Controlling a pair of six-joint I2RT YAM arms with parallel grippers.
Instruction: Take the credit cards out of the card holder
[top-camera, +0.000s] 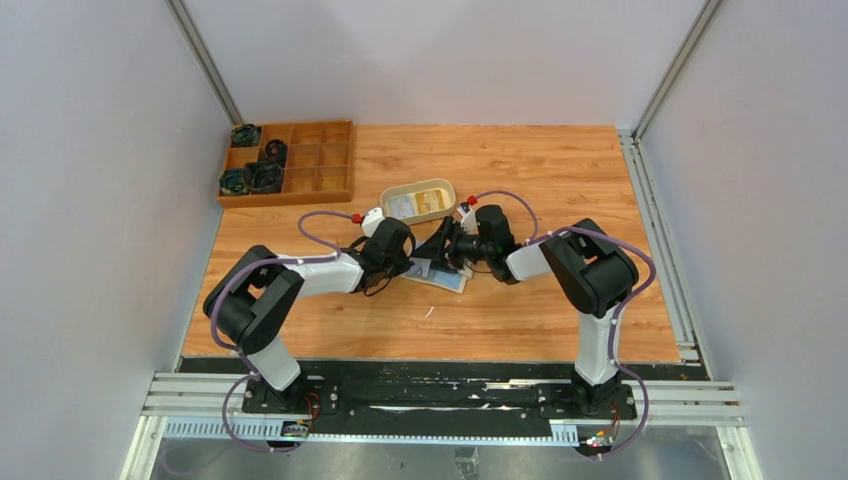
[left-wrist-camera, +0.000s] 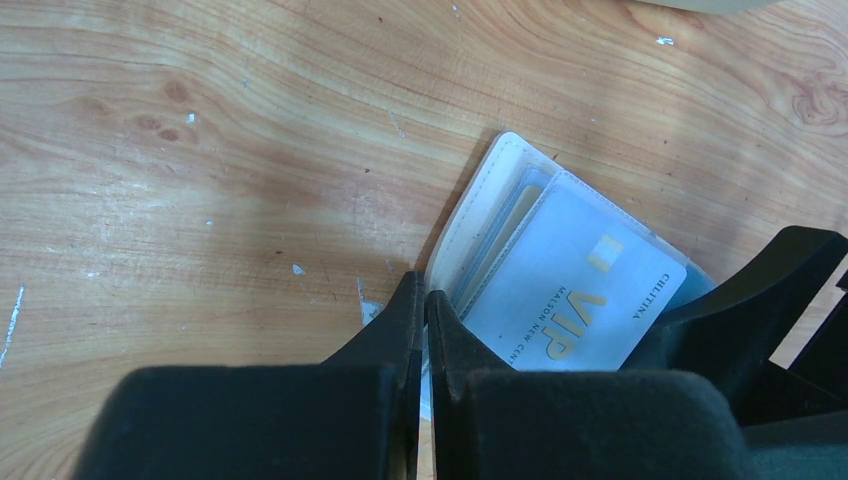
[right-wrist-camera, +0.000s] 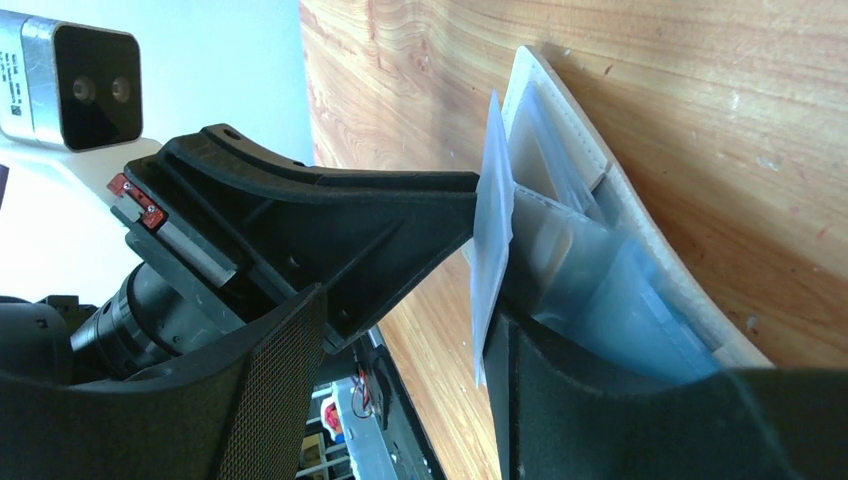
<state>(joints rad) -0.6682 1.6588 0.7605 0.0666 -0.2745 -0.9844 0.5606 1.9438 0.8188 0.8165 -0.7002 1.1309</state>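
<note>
The card holder (top-camera: 447, 277) lies open at the table's middle, cream-edged (left-wrist-camera: 478, 205) with pale-blue pockets (right-wrist-camera: 600, 170). A pale-blue credit card (left-wrist-camera: 570, 290) marked VIP sits in its pocket. My left gripper (top-camera: 420, 262) is shut, its tips (left-wrist-camera: 427, 300) pinched at the holder's near-left edge, which is lifted off the wood. A thin pale sheet (right-wrist-camera: 492, 230) stands up at the left gripper's tip (right-wrist-camera: 350, 210); I cannot tell whether it is a card or a flap. My right gripper (top-camera: 450, 250) is open (right-wrist-camera: 405, 330), with one finger (left-wrist-camera: 760, 290) resting on the holder's inside.
An oval beige tray (top-camera: 450, 185) stands just behind the grippers and holds a pale card (top-camera: 402, 205) and a yellow card (top-camera: 432, 200). A wooden compartment box (top-camera: 320, 160) with black parts (top-camera: 255, 175) sits at the back left. Grey walls close in both sides.
</note>
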